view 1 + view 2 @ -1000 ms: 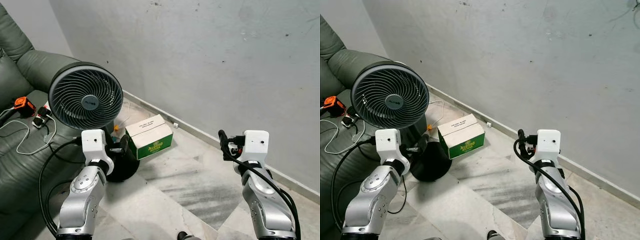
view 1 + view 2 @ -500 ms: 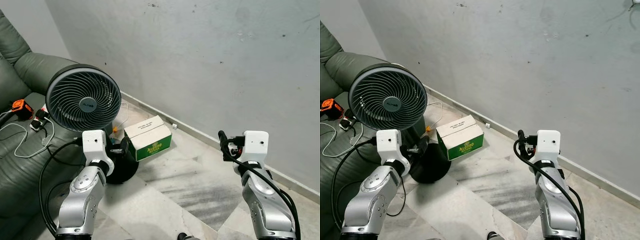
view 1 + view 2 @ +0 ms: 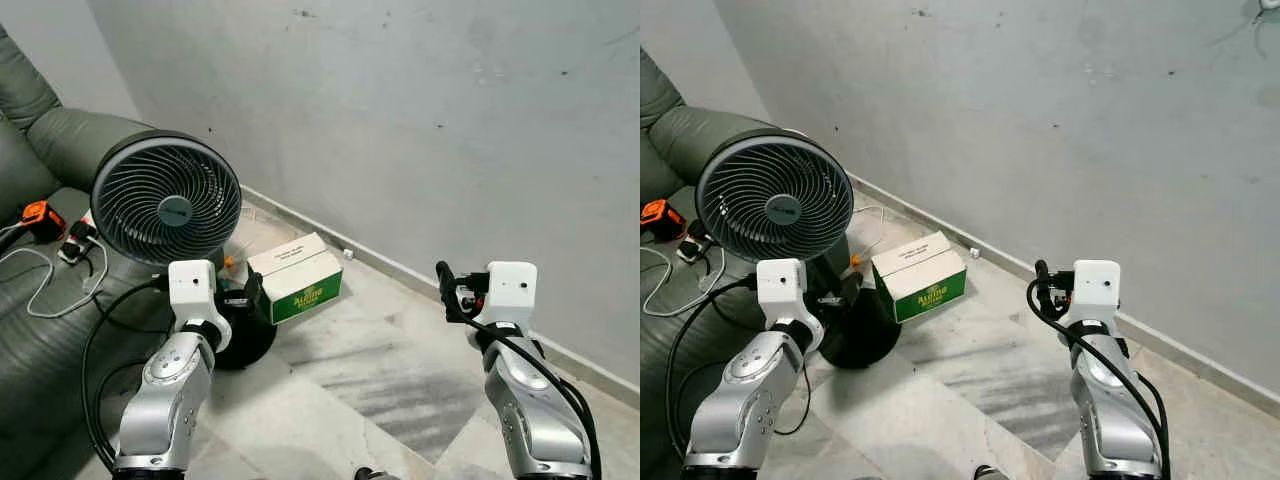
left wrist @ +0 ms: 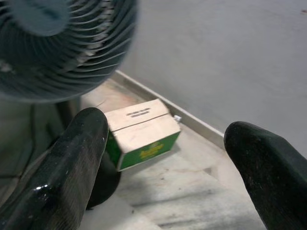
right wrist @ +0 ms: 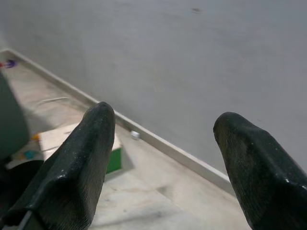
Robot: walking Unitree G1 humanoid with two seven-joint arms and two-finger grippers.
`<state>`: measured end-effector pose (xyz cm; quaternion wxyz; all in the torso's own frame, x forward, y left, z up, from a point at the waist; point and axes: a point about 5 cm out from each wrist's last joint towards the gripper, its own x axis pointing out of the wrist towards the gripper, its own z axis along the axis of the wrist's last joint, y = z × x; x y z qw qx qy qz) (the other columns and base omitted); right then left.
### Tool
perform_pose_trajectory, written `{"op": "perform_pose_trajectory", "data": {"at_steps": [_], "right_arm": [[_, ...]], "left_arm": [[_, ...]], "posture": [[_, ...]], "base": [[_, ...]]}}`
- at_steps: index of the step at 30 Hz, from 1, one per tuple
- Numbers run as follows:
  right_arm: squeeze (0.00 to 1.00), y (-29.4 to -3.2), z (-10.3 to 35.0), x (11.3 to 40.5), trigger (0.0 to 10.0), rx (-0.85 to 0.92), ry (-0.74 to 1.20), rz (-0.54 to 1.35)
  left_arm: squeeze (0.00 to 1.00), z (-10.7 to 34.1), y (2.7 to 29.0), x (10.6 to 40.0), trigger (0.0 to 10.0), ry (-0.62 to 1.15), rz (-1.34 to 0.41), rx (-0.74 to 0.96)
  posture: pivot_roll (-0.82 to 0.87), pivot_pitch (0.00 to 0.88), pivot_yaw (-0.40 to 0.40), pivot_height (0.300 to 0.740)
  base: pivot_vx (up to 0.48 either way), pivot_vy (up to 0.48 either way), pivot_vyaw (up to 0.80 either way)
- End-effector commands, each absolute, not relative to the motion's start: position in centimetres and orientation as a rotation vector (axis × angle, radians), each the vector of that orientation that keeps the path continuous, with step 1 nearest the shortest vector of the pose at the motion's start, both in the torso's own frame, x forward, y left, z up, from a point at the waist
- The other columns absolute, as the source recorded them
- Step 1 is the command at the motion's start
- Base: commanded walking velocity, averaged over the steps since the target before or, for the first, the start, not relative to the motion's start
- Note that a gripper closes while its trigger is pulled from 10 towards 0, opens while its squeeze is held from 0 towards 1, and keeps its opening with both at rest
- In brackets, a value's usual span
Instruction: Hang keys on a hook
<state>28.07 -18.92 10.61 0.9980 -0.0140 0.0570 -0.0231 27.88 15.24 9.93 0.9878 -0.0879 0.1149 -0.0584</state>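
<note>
Both arms are raised in front of me, facing a bare grey wall [image 3: 420,120]. My left gripper [image 3: 250,296] is open, its black fingers [image 4: 81,158] spread wide with nothing between them, level with a green and white carton [image 4: 142,132] on the floor. My right gripper [image 3: 446,291] is also open and holds nothing; its fingers [image 5: 81,158] point toward the wall and its skirting [image 5: 158,139].
A black floor fan [image 3: 167,210] stands left of centre, its base beside the carton [image 3: 297,276]. A green sofa [image 3: 40,330] at the left carries cables and an orange gadget [image 3: 41,215]. Marble floor [image 3: 380,380] lies open ahead, between the arms.
The whole picture has shifted slightly, so the camera moved. Both arms keep the same raised pose and both grippers stay open.
</note>
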Motion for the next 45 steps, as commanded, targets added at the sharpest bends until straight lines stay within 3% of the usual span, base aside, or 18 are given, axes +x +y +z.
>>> {"op": "perform_pose_trajectory", "data": {"at_steps": [1, 25, 45], "right_arm": [[0.0, -18.7, 10.88, 28.1, 10.0, -0.028, 0.103, -0.041], [0.0, -18.75, 10.81, 27.97, 10.0, -0.031, 0.105, -0.041], [0.0, -18.45, 10.31, 28.04, 10.0, 0.055, 0.165, -0.046]], "left_arm": [[0.0, 9.97, 15.55, 27.65, 10.0, 0.231, -0.107, -0.172], [0.0, 9.75, 15.44, 27.36, 10.0, 0.238, -0.104, -0.178], [0.0, 10.44, 15.96, 28.3, 10.0, 0.228, -0.062, -0.24]], "posture": [[0.04, 0.127, 0.053, 0.74], [0.04, 0.132, 0.051, 0.74], [0.03, 0.128, 0.055, 0.74]], "base": [[0.0, -0.307, 0.0], [0.0, -0.416, 0.0], [0.0, 0.0, 0.0]]}}
